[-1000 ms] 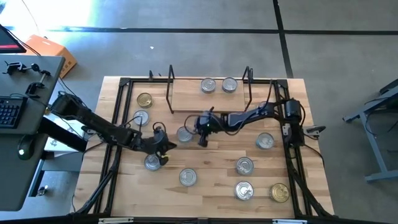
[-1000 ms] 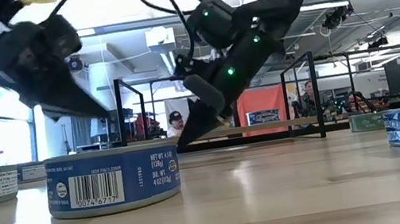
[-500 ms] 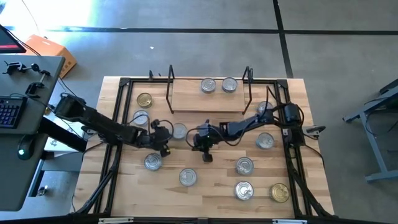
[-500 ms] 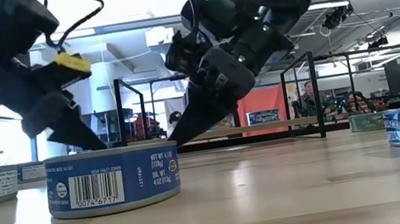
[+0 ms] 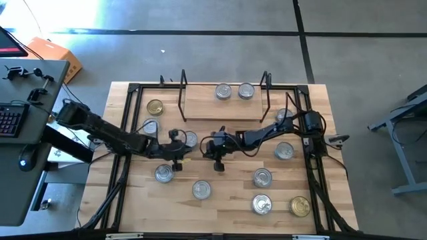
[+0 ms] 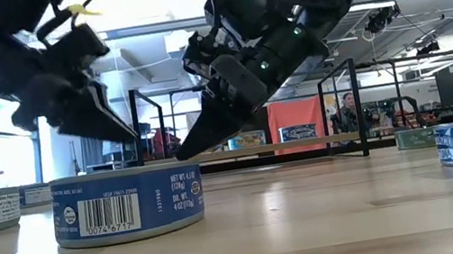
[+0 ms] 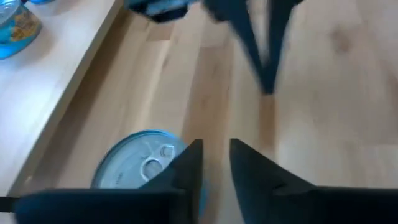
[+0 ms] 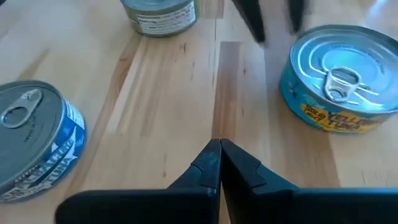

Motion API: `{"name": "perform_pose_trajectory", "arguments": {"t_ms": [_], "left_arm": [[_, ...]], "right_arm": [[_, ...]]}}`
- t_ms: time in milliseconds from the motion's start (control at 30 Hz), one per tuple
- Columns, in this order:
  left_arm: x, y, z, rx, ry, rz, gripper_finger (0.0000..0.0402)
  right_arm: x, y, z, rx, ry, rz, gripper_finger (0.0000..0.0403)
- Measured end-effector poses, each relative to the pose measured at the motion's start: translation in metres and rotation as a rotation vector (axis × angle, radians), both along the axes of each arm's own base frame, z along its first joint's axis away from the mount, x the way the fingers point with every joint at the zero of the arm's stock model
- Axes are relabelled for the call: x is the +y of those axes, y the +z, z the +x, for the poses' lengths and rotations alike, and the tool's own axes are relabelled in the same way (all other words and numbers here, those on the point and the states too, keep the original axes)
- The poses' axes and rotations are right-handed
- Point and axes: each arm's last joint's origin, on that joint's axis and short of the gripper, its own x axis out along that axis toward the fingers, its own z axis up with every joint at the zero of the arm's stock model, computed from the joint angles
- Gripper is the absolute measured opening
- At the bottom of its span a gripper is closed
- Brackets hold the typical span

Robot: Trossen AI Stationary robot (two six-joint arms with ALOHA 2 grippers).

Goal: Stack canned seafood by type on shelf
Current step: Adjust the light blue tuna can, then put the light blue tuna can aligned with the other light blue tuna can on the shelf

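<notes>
From above, the bench (image 5: 220, 180) carries about a dozen short round tins. Two silver-lidded tins (image 5: 234, 91) sit side by side on the shelf (image 5: 223, 107), a pale plank with a black wire upright at each end, along the far edge. One gold-lidded tin (image 5: 155, 107) lies left of the shelf, another gold tin (image 5: 299, 206) near the front right corner. The rest are silver-topped and scattered across the front and sides. The left gripper (image 5: 176, 150) and right gripper (image 5: 218, 159) meet near the middle, just in front of the shelf, with a silver tin (image 5: 191, 139) partly hidden at the left one.

The low view adds what the overhead hides: the tins' sides. The nearest tin (image 6: 127, 204) is blue with a white barcode panel, and more blue-labelled tins sit at both edges. Both grippers hang tilted just above the wood behind it, the left gripper (image 6: 102, 119) and the right gripper (image 6: 201, 136) pointing toward each other.

The left wrist view shows its jaws a little apart, holding nothing, over a blue tin (image 7: 140, 163) with a ring-pull lid that lies beside the shelf edge.

The right wrist view shows its jaws pressed together, empty. Here too label detail is plain: a yellow-and-blue tin (image 8: 336, 81) with a ring pull on one side, a blue-and-white tin (image 8: 34, 140) on the other.
</notes>
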Motion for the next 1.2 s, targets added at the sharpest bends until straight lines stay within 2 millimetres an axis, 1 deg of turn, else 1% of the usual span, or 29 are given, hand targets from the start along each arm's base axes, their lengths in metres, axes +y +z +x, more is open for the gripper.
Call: {"name": "perform_pose_trajectory", "arguments": {"t_ms": [100,167,233,300,400,467,533,567,633,700,767,833,900,1000,1100,1200], "left_arm": [[0.005,-0.016,0.001,0.081,0.056,0.075,0.0118],[0.005,-0.024,0.003,0.111,0.054,0.089,0.0136],[0.004,-0.032,0.004,0.156,0.022,0.097,0.0145],[0.003,-0.036,0.007,0.162,0.015,0.098,0.0143],[0.003,-0.042,0.009,0.171,0.018,0.108,0.0112],[0.003,-0.042,0.009,0.176,0.008,0.106,0.0071],[0.002,-0.040,0.009,0.172,-0.015,0.089,0.0026],[0.001,-0.039,0.009,0.165,-0.019,0.078,0.0014],[0.000,-0.035,0.010,0.134,-0.027,0.060,0.0012],[-0.001,-0.030,0.010,0.105,-0.050,0.059,0.0010],[-0.004,-0.026,0.009,0.088,-0.088,0.052,0.0003],[-0.004,-0.020,0.009,0.054,-0.089,0.044,0.0003],[-0.004,-0.014,0.010,0.019,-0.080,0.038,0.0002],[-0.003,-0.011,0.009,0.000,-0.070,0.032,0.0001],[-0.003,-0.007,0.010,-0.027,-0.063,0.027,0.0001],[-0.003,-0.006,0.010,-0.029,-0.060,0.029,0.0001]], "right_arm": [[0.003,0.001,0.001,-0.013,0.010,-0.004,0.0000],[0.005,0.001,0.000,-0.012,0.016,-0.005,0.0000],[0.005,0.001,0.000,-0.011,0.023,-0.013,0.0000],[0.007,0.001,0.000,-0.016,0.032,-0.021,0.0000],[0.009,0.002,0.001,-0.039,0.047,-0.065,0.0000],[0.011,0.007,0.001,-0.058,0.040,-0.125,0.0000],[0.015,0.021,-0.002,-0.087,0.015,-0.211,0.0000],[0.017,0.029,-0.004,-0.103,0.001,-0.262,0.0000],[0.021,0.049,-0.009,-0.133,-0.024,-0.349,0.0000],[0.022,0.063,-0.014,-0.140,-0.047,-0.394,0.0000],[0.020,0.073,-0.019,-0.136,-0.078,-0.417,0.0001],[0.017,0.082,-0.024,-0.128,-0.071,-0.442,0.0008],[0.015,0.085,-0.028,-0.102,-0.038,-0.484,0.0026],[0.014,0.077,-0.031,-0.036,0.069,-0.539,0.0078],[0.013,0.061,-0.027,-0.007,0.217,-0.583,0.0144],[0.011,0.039,-0.019,0.014,0.267,-0.698,0.0206]]}}
